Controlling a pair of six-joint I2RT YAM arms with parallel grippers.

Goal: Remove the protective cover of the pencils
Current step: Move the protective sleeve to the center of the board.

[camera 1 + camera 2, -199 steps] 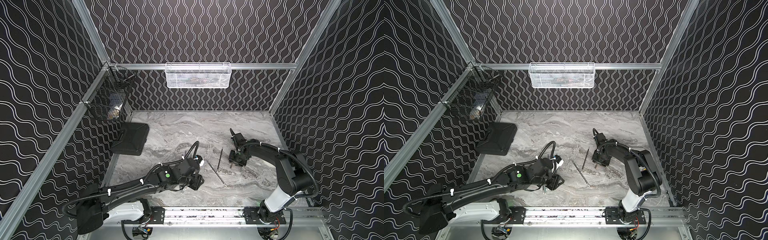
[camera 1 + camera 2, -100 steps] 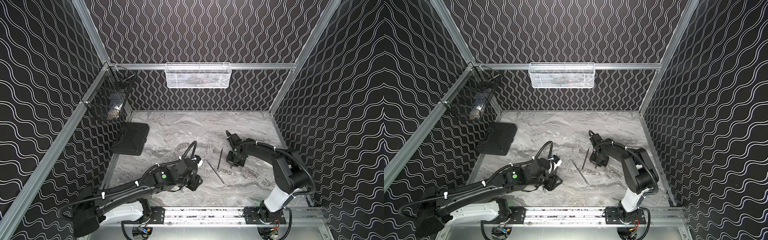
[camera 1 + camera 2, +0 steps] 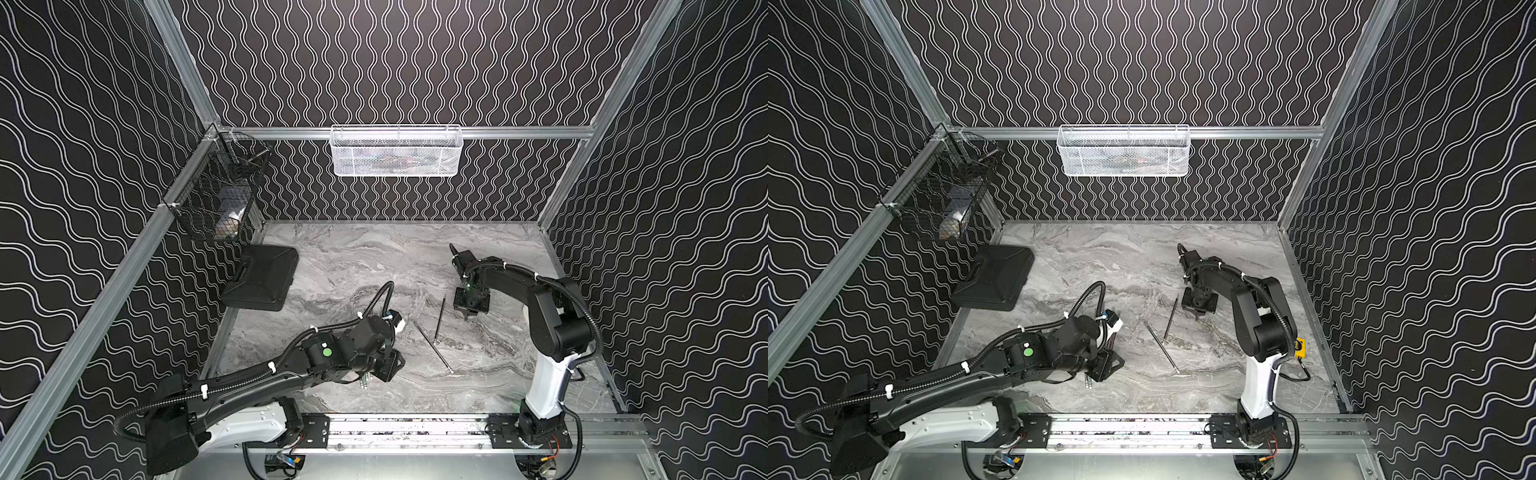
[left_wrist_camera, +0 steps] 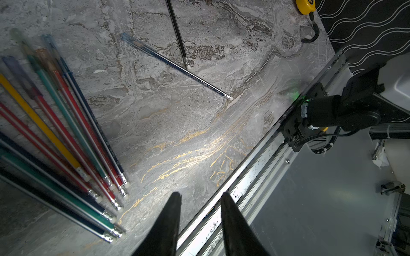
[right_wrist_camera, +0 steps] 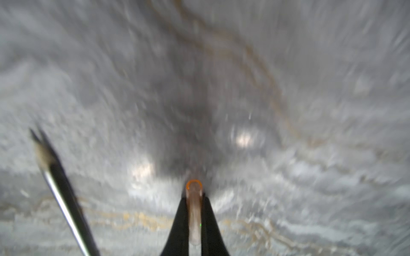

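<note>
Right at the front, the rail (image 3: 415, 428) carries both arms. The left gripper (image 4: 199, 196) hangs low over the near part of the counter (image 3: 374, 257), with its fingers spread and nothing between them. Just beside it are the pencils (image 4: 66, 133), a fanned bundle in yellow, red, teal and dark blue. Their eraser ends point toward the rail. Several far tips wear translucent covers, though that end is blurred. In both top views, only the eraser ends peek out from under the left wrist.

Farther in, mid-counter, a blue pencil (image 4: 175, 66) lies flat with a clear cover on its far tip. A black pencil (image 4: 177, 33) lies by it, its eraser end right against the blue one's shaft. I cannot tell whether they touch. In the right wrist view its sharpened point is bare.

Just past that point, the right gripper (image 3: 467, 316) aims down at the counter, pressed together on a clear cap (image 5: 194, 217) with an orange rim.

Beyond that, a black case (image 3: 262, 278) sits at the left edge. A black basket (image 3: 216, 199) hangs on the left wall and a white basket (image 3: 397, 151) on the back wall.
</note>
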